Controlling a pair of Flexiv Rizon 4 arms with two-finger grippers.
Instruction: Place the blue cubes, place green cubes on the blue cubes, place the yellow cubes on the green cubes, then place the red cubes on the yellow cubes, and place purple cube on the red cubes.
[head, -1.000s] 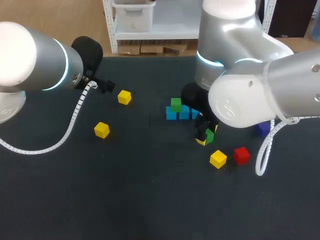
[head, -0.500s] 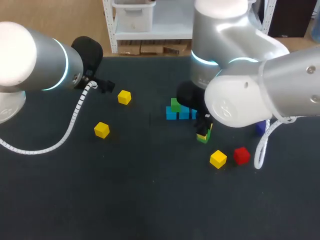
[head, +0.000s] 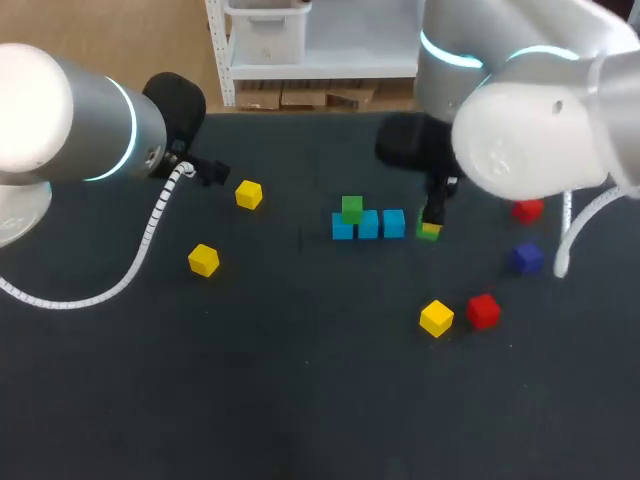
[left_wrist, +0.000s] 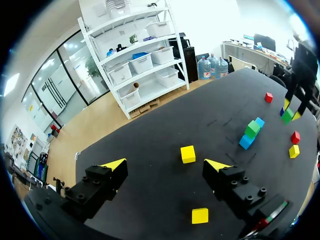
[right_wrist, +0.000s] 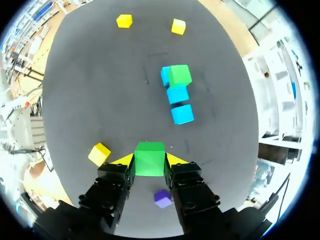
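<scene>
Three blue cubes (head: 368, 224) lie slightly apart in a left-to-right row near the middle of the tabletop (head: 300, 380). One stacked green cube (head: 351, 208) sits across the left two of them.

My right arm (head: 530, 140) comes in from the far right. The right tool (right_wrist: 149, 161) is clamped on a second green cube (right_wrist: 149, 156), with one yellow-tipped finger pressing on each of two opposite sides. In the head view this held cube shows just right of the row's right end, close to the rightmost blue cube. I cannot tell from there whether the two touch. In the right wrist view the row lies ahead of the fingers, apart from the held cube.

Further right lies the purple cube (head: 526, 258), with the far red cube (head: 527, 210) beyond it. The near red cube (head: 483, 310) and the near yellow cube (head: 436, 318) sit just beside each other on the near side. Two more yellow cubes lie well apart from the row, on the left. These are the far yellow cube (head: 249, 194) and the left yellow cube (head: 203, 260).

My left arm (head: 70, 120) is at the far left. The left tool (left_wrist: 165, 165) has its fingers spread wide with nothing between them. The far yellow cube lies on the tabletop just ahead of it.
</scene>
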